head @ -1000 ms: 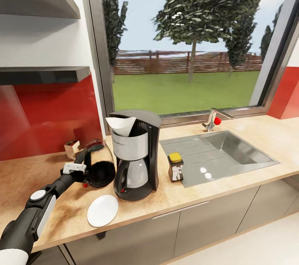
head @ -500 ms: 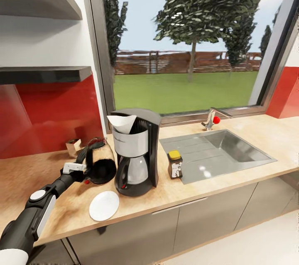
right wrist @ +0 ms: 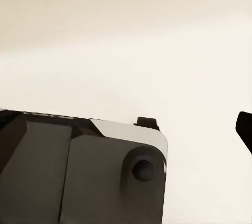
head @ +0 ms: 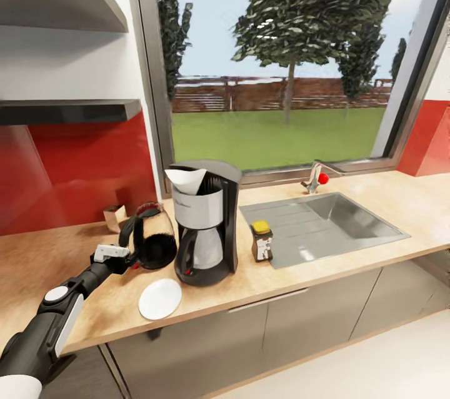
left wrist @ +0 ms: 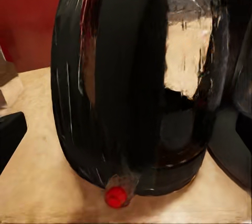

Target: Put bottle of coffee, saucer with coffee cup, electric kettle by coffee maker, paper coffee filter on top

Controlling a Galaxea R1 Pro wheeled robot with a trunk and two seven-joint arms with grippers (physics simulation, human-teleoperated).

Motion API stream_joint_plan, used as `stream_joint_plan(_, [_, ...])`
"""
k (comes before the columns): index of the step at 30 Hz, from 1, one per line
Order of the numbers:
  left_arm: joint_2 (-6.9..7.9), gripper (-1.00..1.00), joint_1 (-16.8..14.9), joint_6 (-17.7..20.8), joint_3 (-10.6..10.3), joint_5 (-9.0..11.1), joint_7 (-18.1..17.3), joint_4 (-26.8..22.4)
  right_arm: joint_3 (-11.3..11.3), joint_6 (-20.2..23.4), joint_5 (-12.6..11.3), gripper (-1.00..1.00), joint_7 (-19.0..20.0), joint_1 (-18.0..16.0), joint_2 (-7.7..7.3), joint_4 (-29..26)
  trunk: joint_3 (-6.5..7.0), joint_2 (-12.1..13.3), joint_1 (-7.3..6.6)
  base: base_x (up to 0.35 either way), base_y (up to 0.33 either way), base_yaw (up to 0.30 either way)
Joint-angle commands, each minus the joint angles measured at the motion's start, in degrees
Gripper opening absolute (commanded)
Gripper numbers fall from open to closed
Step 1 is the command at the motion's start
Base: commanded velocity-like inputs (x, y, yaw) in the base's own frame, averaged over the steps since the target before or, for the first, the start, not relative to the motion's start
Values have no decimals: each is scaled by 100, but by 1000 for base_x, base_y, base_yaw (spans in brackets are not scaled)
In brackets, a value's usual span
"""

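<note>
Right now, a kitchen countertop (head: 375, 199) under a big window is seen from the head cam. The coffee maker (head: 206, 224) stands upright near the middle, w/ the paper coffee filter (head: 185, 178) set in its top. The bottle of coffee (head: 262, 241) stands just beside it on the sink (head: 325, 224) side. The saucer (head: 160, 298) lies flat near the counter's front edge, in front of the machine; no cup is seen on it.

The electric kettle (head: 150, 241) sits just beside the coffee maker, on the robot's left, and stands upright on its base. The left gripper (head: 122, 260) is right at the kettle's handle, low on the side away from the coffee maker, approx. at the small red switch. From the left wrist cam, the kettle's black handle (left wrist: 126, 77) runs tall across the frame w/ the red switch (left wrist: 116, 196) at its foot. Whether the gripper's fingers are apart or clamped on the handle cannot be told.

Judged from this, the left arm is the nearer one; the kettle lies straight ahead of it, and its long axis is already upright.
</note>
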Motion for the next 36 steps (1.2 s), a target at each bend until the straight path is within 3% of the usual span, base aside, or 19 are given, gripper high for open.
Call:
stream_joint_plan(1, [-1,100,-3,51,14,22,-38,-7,50,-22,-60,100,-9,-5,0,8,-12,-13,0,-309,0,0])
stream_joint_plan(10, [10,100,-1,48,16,23,-39,-6,50,-22,-60,100,-9,-5,0,9,-12,-13,0,-251,0,0])
stream_joint_plan(21, [49,100,39,-16,94,58,-37,227,50,-22,-60,100,-9,-5,0,9,-12,-13,0,-33,0,0])
stream_joint_plan(22, [51,100,105,-87,157,64,-37,248,50,-22,-60,100,-9,-5,0,9,-12,-13,0,-2,0,0])
stream_joint_plan(23, [40,100,358,-449,419,90,-57,272,50,-22,-60,100,-9,-5,0,9,-12,-13,0,0,0,0])
stream_joint_plan(25, [23,100,590,-813,668,108,-76,279,50,-22,-60,100,-9,-5,0,9,-12,-13,0,0,0,0])
stream_joint_plan(29, [-2,100,1082,-1279,988,141,-98,261,56,-22,-60,100,-9,-5,0,9,-12,-13,0,0,0,0])
stream_joint_plan(30, [-7,100,1199,-1389,1053,178,-104,260,57,-22,-60,100,-9,-5,0,8,-12,-13,0,0,0,0])
stream_joint_plan(31, [-18,100,1454,-1712,1170,380,-112,268,58,-22,-60,100,-9,-5,0,4,-12,-13,0,0,0,0])
stream_joint_plan(36, [-28,100,1734,-1922,1221,615,-120,223,55,-22,-60,100,-10,-5,0,8,-12,-13,0,0,0,0])
